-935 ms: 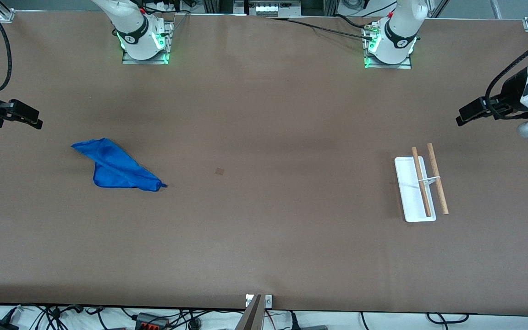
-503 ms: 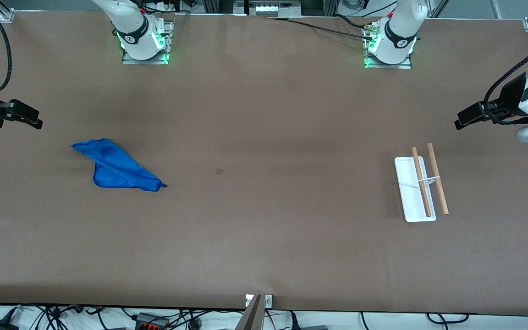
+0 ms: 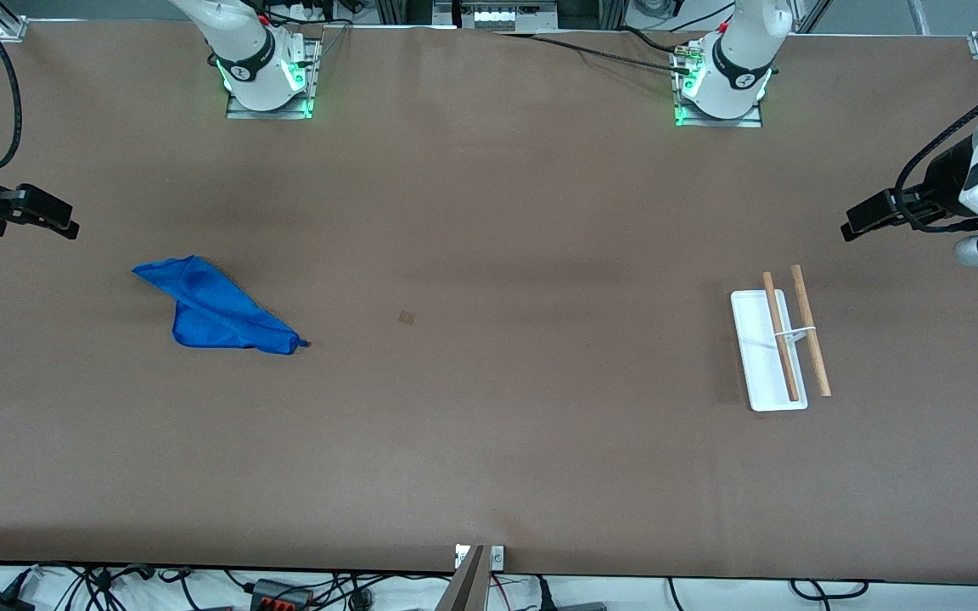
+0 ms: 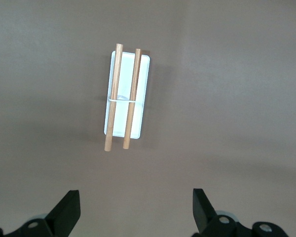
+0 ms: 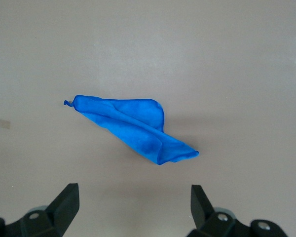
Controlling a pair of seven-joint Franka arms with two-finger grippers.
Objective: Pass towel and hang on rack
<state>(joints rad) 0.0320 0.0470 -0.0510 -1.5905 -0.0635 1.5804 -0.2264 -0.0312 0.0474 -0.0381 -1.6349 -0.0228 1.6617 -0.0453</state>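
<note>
The royal-blue towel (image 3: 214, 307) lies crumpled flat on the table toward the right arm's end; it also shows in the right wrist view (image 5: 133, 126). The rack (image 3: 779, 345), a white base with two wooden rods, stands toward the left arm's end and shows in the left wrist view (image 4: 124, 102). My right gripper (image 3: 69, 227) hangs open and empty high over the table's edge, apart from the towel; its fingertips (image 5: 69, 197) show wide apart. My left gripper (image 3: 851, 227) hangs open and empty high over the table beside the rack; its fingertips (image 4: 71, 201) are wide apart.
The brown table (image 3: 489, 212) carries a small darker square mark (image 3: 407, 317) near its middle. The arm bases (image 3: 266, 76) stand along the edge farthest from the front camera. Cables lie below the table's near edge.
The left arm has shifted slightly; its gripper moved a little toward the table's middle. The right arm, towel and rack have not moved.
</note>
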